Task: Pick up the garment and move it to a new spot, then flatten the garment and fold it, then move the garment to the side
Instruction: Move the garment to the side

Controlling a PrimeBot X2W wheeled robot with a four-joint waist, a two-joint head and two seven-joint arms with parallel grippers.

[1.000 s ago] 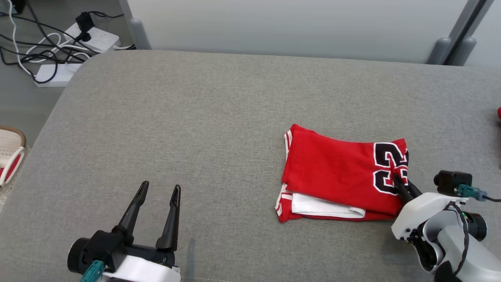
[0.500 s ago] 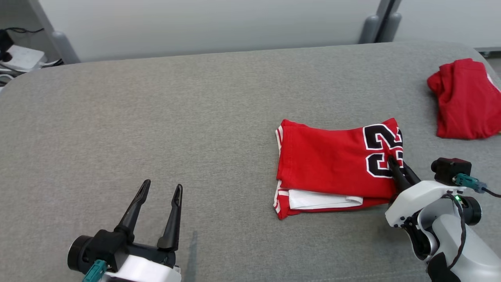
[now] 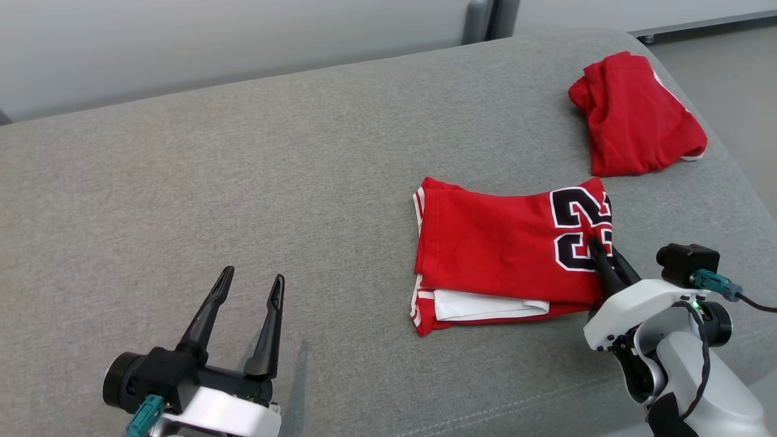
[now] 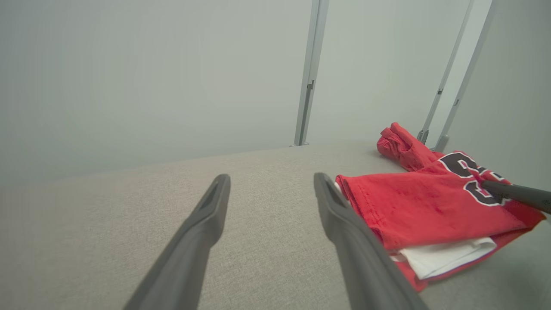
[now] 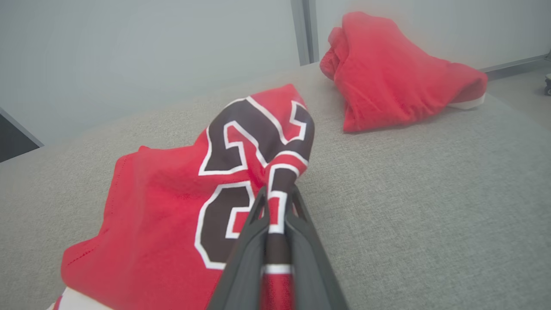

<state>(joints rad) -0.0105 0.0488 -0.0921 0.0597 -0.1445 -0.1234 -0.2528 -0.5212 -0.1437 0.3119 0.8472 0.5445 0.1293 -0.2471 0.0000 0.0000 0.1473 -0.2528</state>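
Note:
The garment (image 3: 485, 243) is a folded red jersey with black numbers and white trim, lying on the grey padded surface (image 3: 243, 182) right of centre. My right gripper (image 3: 601, 250) is shut on its right edge, over the numbers. In the right wrist view the two fingers pinch a raised fold of the garment (image 5: 163, 206) at my right gripper (image 5: 275, 193). My left gripper (image 3: 253, 276) stands open at the lower left, well apart from the cloth. In the left wrist view my left gripper (image 4: 271, 178) holds nothing, with the garment (image 4: 422, 202) to its right.
A second red garment (image 3: 634, 115) lies bunched at the back right, near the surface's rounded right edge (image 3: 728, 176); it is seen too as a red garment (image 5: 387, 69) beyond the held one. A pale wall runs behind.
The head camera has swung to the right, bringing the second red garment into view. My right gripper keeps its hold on the jersey's edge. The left gripper stays open as it moves over the table.

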